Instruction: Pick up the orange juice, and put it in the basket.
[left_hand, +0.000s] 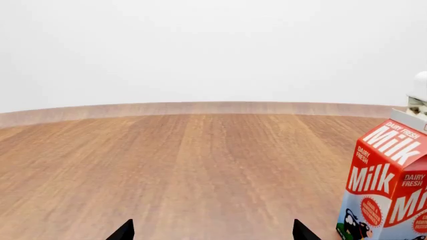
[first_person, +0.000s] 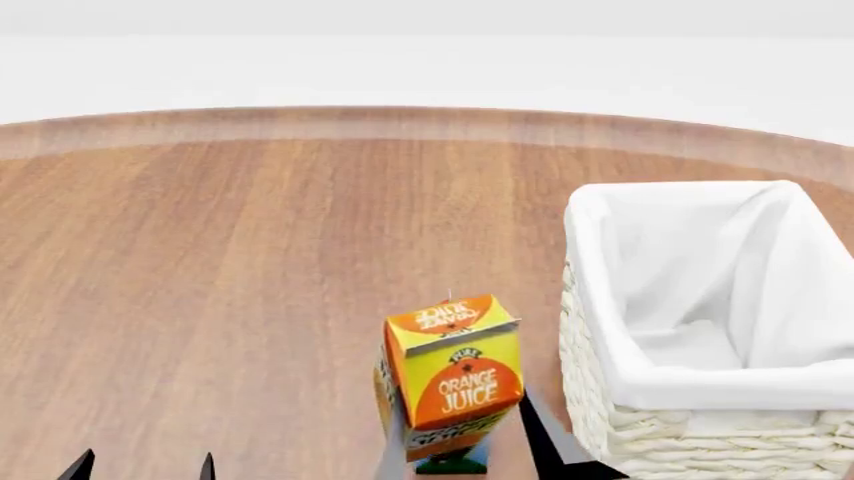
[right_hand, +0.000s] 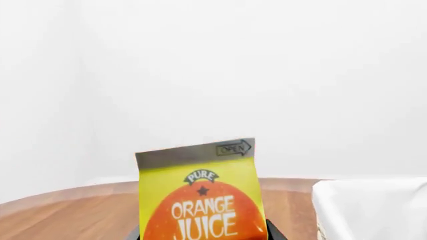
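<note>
Head view: a round wooden table (first_person: 240, 270) carries the basket (first_person: 627, 420), a cream wicker box with a white cloth liner, standing toward the robot's right. Just beside its near left wall is the orange juice (first_person: 454, 380), slightly tilted, with dark gripper parts flanking its lower sides at the bottom edge of the picture. The carton appears raised off the tabletop, judging by its tilt and the low horizon in the right wrist view; this suits a lift meant to clear the basket rim before a sideways carry. The right gripper (first_person: 461, 455) is closed on the carton, its jaws against opposite side faces; the fingertips themselves show beside the carton's lower sides.

Left wrist view: the milk carton (left_hand: 390, 190) stands upright on the table, partly cut off by the frame edge, with an indistinct white object behind it. The left gripper (left_hand: 212, 232) shows only two dark fingertips set wide apart with bare wood between them; its jaws are open and hold nothing, the arm evidently parked clear of the work.

Right wrist view: the carton fills the lower centre, hiding the jaws almost entirely; a corner of the liner shows beside it.
</note>
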